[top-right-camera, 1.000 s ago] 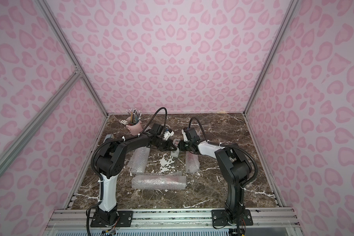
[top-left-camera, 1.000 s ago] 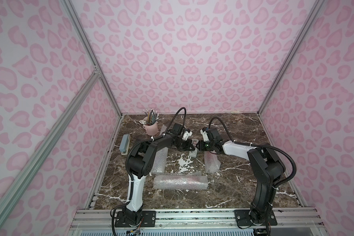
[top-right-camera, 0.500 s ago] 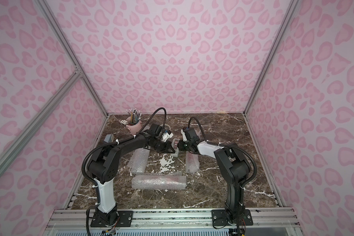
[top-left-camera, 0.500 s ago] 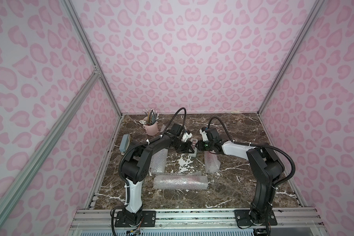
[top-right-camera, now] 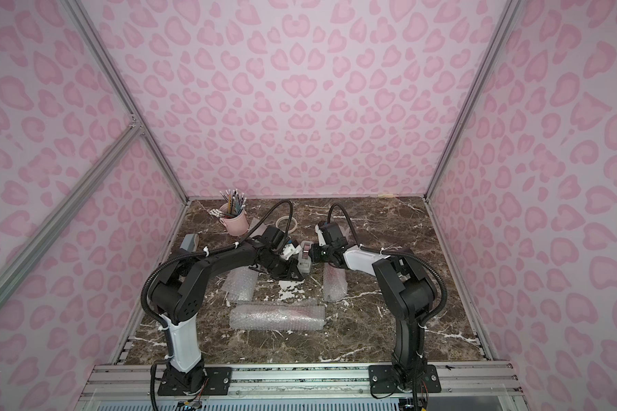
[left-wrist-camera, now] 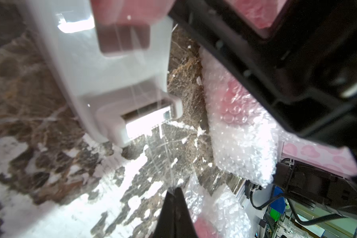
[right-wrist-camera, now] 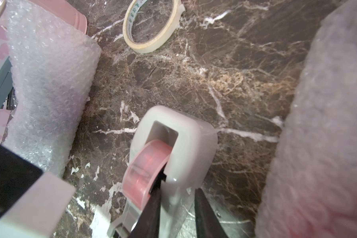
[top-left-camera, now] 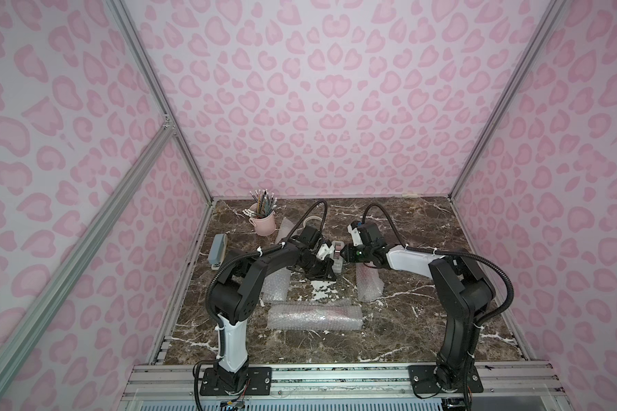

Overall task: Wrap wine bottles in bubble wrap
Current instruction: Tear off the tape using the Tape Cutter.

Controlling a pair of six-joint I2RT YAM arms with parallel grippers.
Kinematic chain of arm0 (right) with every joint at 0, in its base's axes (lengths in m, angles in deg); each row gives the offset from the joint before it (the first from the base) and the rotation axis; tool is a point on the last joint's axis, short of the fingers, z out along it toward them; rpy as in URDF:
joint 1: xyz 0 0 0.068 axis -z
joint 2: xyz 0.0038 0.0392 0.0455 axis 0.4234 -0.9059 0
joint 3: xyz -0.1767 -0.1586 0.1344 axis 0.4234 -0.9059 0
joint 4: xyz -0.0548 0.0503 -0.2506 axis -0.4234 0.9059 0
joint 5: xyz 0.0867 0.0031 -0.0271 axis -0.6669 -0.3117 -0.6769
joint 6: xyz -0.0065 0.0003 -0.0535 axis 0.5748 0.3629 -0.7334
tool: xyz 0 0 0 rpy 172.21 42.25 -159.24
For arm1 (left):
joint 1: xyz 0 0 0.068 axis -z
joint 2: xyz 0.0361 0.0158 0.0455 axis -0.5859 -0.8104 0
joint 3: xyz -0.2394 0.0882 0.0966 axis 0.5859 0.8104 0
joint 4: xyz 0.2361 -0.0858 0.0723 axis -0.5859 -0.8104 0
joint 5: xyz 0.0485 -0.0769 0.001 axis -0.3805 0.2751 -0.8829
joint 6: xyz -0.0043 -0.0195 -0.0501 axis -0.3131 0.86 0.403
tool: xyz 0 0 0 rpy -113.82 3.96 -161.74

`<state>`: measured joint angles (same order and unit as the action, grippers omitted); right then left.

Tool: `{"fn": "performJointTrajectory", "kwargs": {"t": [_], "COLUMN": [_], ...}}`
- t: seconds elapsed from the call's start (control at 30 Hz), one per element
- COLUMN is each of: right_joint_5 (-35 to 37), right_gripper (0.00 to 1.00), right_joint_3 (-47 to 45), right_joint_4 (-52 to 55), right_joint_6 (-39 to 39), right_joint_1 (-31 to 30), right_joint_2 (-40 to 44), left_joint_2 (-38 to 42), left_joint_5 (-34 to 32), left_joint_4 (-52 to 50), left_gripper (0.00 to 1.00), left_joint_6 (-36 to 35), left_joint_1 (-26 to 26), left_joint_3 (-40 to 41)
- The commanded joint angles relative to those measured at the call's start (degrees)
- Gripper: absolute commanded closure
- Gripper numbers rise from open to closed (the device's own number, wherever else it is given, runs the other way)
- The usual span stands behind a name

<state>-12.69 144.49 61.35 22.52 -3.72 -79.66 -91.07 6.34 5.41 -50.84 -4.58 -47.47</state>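
Three rolls of bubble wrap lie on the marble. Pink glass of a wine bottle shows through the front roll [top-left-camera: 314, 315], the right roll [top-left-camera: 369, 284] and, in the left wrist view, the roll [left-wrist-camera: 233, 99] beside the arm. The left roll [top-left-camera: 275, 284] is half under my left arm. My left gripper [left-wrist-camera: 176, 189] is shut on a thin clear strip of tape that runs up to the white tape dispenser [left-wrist-camera: 111, 82]. My right gripper [right-wrist-camera: 177, 197] is shut on the dispenser's side wall [right-wrist-camera: 183, 140], next to its pink tape roll [right-wrist-camera: 146, 164].
A ring of cream tape [right-wrist-camera: 150, 26] lies behind the dispenser. A pink cup of pencils [top-left-camera: 262, 222] stands at the back left with a bubble wrap sheet [top-left-camera: 285, 227] beside it. A grey stapler [top-left-camera: 217, 251] sits by the left wall.
My left arm's elbow has swung out to the left while its gripper stays by the dispenser. The right arm has hardly moved.
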Motion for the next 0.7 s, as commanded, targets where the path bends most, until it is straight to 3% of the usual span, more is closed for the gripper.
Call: {"fn": "performJointTrajectory", "kwargs": {"t": [0.0,0.23,0.47,0.67], "right_joint_5": [4.67,6.15,5.07,-0.69], "right_gripper": [0.71,0.7,0.67,0.5], "right_joint_3": [-0.79,-0.98,-1.1,-2.01], "right_joint_4": [5.53,6.02,4.79,1.71], "right_joint_6": [-0.75,-1.13,-2.28,-8.02], "right_joint_1": [-0.12,-0.12,-0.1,-0.06], "right_joint_2": [-1.11,-0.89,1.51,9.17], "left_joint_2": [-1.85,-5.57,-1.41,3.97], "left_joint_5": [-1.93,-10.51,-11.02,-12.43], "left_joint_4": [-4.29,-6.23,-6.58,-13.13], "left_gripper": [0.97,0.97,0.97,0.97], "left_joint_6": [-1.46,-2.85,-3.81,-6.34], "left_joint_1": [0.18,0.18,0.26,0.26], "left_joint_3": [-0.32,-0.9,-0.79,-3.72]}}
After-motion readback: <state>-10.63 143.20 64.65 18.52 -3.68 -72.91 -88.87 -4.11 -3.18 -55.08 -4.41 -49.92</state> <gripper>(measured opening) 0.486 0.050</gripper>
